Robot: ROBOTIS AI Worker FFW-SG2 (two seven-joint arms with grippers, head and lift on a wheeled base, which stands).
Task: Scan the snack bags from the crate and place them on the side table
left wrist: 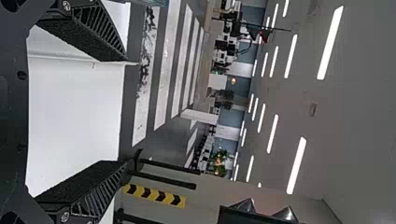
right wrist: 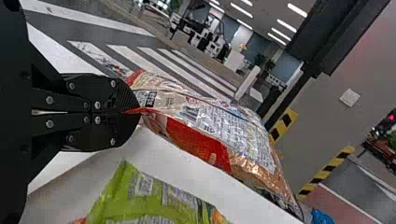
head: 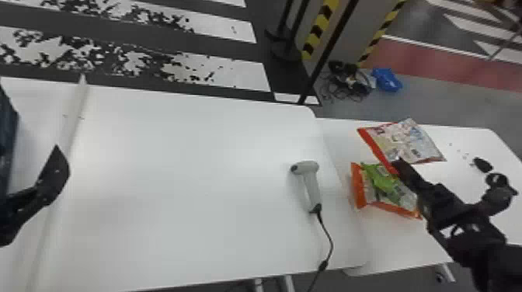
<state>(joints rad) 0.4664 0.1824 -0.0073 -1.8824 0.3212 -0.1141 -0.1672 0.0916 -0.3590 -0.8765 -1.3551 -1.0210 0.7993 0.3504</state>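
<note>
Over the side table (head: pixel 458 136) my right gripper (head: pixel 397 166) is shut on the near edge of a red and white snack bag (head: pixel 408 141); in the right wrist view that gripper (right wrist: pixel 135 111) pinches the corner of the bag (right wrist: pixel 224 130). Below and nearer lies an orange-edged bag (head: pixel 361 190) with a green bag (head: pixel 384 182) on top; the green bag (right wrist: pixel 149 200) is beside the held one in the right wrist view. The grey scanner (head: pixel 310 178) lies on the main table. At the far left is my left gripper (head: pixel 58 174); its fingers stand apart, open, in its wrist view (left wrist: pixel 123 112).
A dark crate (head: pixel 6 132) stands at the left edge beside a raised pale strip (head: pixel 73 112). The scanner's cable (head: pixel 330 240) runs off the table's front edge. A small black object (head: pixel 482 164) lies on the side table's right part.
</note>
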